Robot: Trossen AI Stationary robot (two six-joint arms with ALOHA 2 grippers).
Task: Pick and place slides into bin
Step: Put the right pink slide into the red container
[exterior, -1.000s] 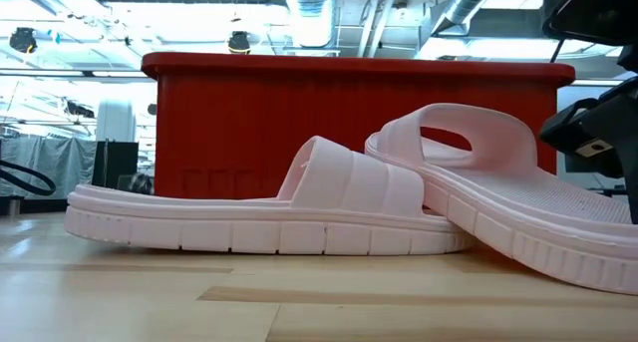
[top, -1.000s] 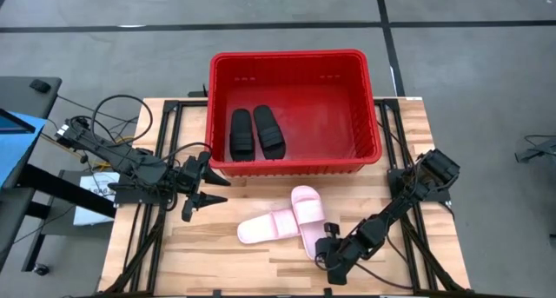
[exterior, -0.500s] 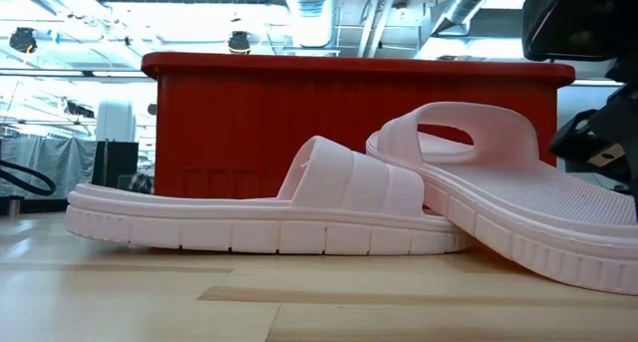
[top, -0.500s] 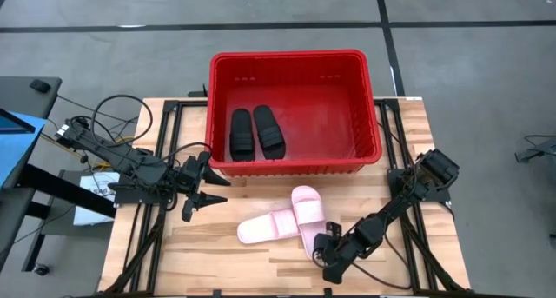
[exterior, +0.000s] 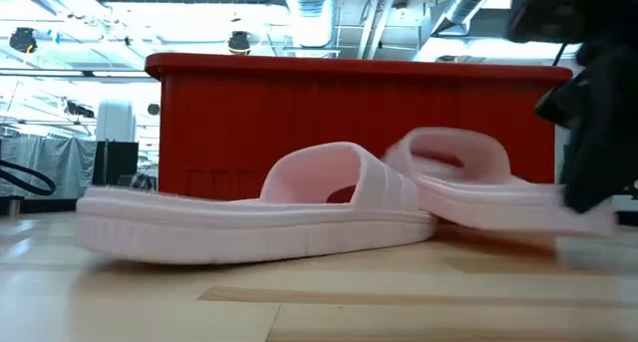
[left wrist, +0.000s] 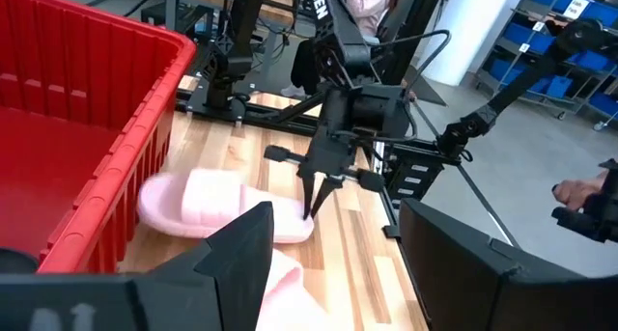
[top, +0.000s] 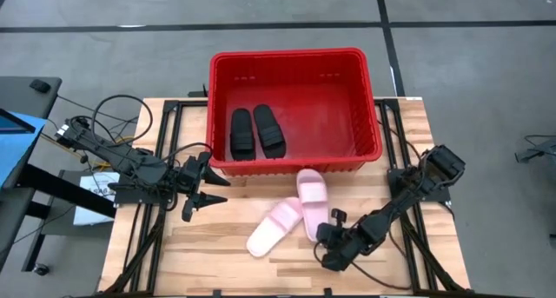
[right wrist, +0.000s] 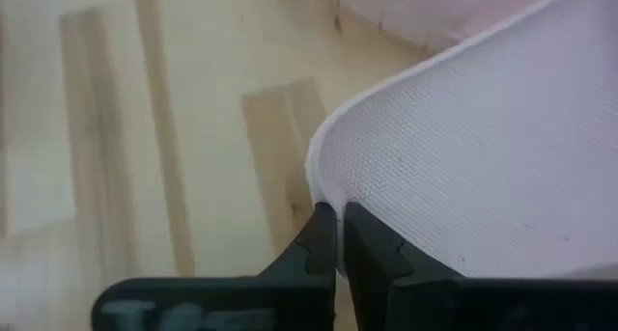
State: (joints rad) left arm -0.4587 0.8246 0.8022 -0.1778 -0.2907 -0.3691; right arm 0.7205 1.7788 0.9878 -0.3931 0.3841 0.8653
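Note:
Two black slides lie side by side on the floor of the red bin at the table's far side. Two pale pink slides are on the wood in front of it. One points toward the bin, and my right gripper is shut on its near end. The other lies slantwise on its sole to the left of it. My left gripper hangs open, touching nothing, by the bin's near left corner. My right gripper pinches the heel edge of the pink slide between its two fingers, right at the sole's rim. The fingers slant down at it from the table's near right. The heel end is raised off the table; the toe end is in plain view.
The bin's near wall stands just beyond the held slide's toe. Black frame rails run along both table sides. Bare wood lies at the near edge and to the left of the pink slides.
My right gripper has shut on the pink slide's heel edge and risen. The slide's heel has come up and the slide still points at the bin. The other pink slide has turned from lying crosswise to slanting.

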